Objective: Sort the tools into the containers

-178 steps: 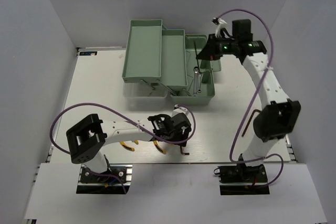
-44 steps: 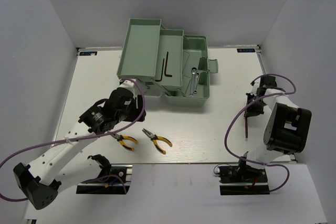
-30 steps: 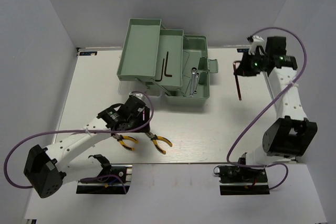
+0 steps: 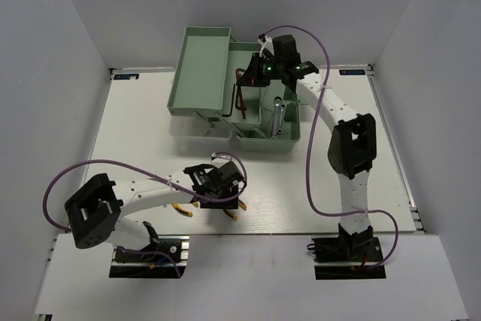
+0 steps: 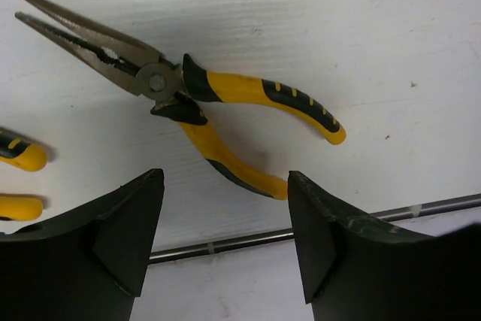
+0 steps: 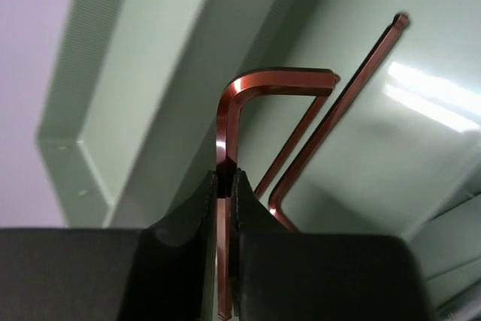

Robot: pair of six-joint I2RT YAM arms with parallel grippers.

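Over the middle tray (image 4: 252,110) of the mint-green toolbox (image 4: 201,73), toward the far edge of the table (image 4: 135,125), I have the right gripper (image 6: 225,182) pinching the reddish-brown hex key (image 6: 278,79) by its long shank. Its fingers are pressed tight on the key, with the bend uppermost. The key hangs above two other hex keys (image 6: 357,77) that lie flat on the tray floor, so I judge the step in hand to be dropping this one beside its fellows. The next move there calls for lowering a little and letting go without snagging the tray wall. Close to the near edge, left of centre, the left gripper (image 5: 224,186) hovers with its fingers spread wide and holding nothing, over the handle ends of one pair of yellow-handled pliers (image 5: 248,89). The second pair (image 5: 19,157) lies just beside it. The silver wrenches (image 4: 279,114) sit in the base bin (image 4: 294,129). For the pliers I'd need to come down, straddle the handles near the pivot and close.
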